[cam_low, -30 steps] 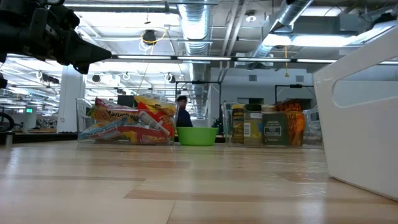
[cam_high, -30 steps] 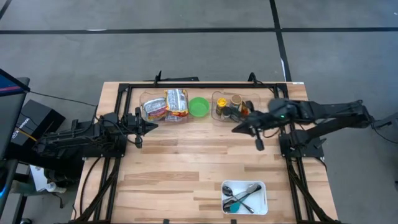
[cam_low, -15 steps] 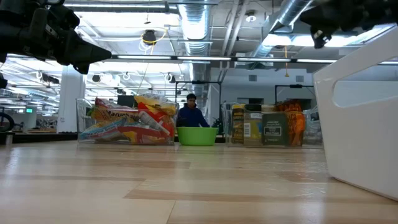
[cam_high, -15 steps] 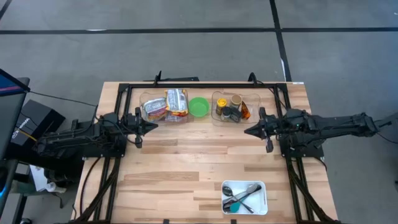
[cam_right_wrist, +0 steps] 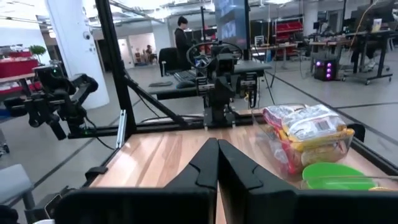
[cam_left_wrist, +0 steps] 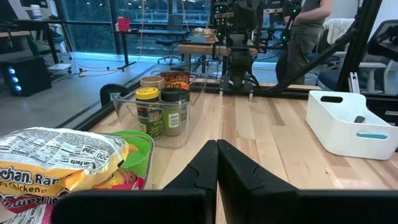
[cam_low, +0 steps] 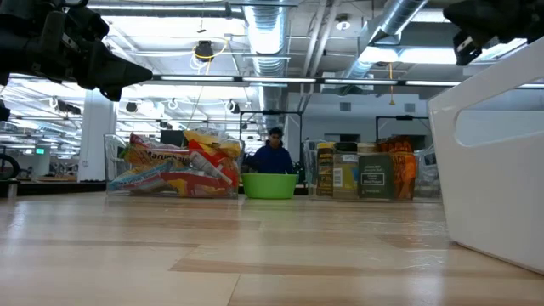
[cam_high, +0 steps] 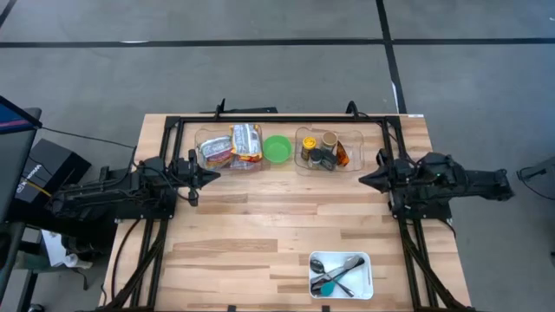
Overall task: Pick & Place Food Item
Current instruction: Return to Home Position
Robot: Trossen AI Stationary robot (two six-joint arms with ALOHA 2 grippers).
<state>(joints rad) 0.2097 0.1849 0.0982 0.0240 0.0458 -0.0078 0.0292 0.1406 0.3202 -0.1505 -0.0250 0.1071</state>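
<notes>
A clear bin holds noodle packets (cam_high: 232,146) at the table's far middle, also in the left wrist view (cam_left_wrist: 56,163) and right wrist view (cam_right_wrist: 305,134). A green bowl (cam_high: 277,148) stands beside it, then a clear bin of jars and bottles (cam_high: 323,150). My left gripper (cam_high: 211,174) is shut and empty at the table's left, near the packet bin. My right gripper (cam_high: 364,178) is shut and empty at the table's right, near the jar bin.
A white tray with spoons and utensils (cam_high: 341,274) sits at the near right edge and fills the low view's right side (cam_low: 493,161). A black frame rail (cam_high: 286,120) runs along the far edge. A person (cam_low: 274,155) stands in the room beyond the table.
My right gripper has drawn back from beside the jar bin toward the table's right edge, its arm folding in. The person beyond the table has walked toward the right behind the green bowl.
</notes>
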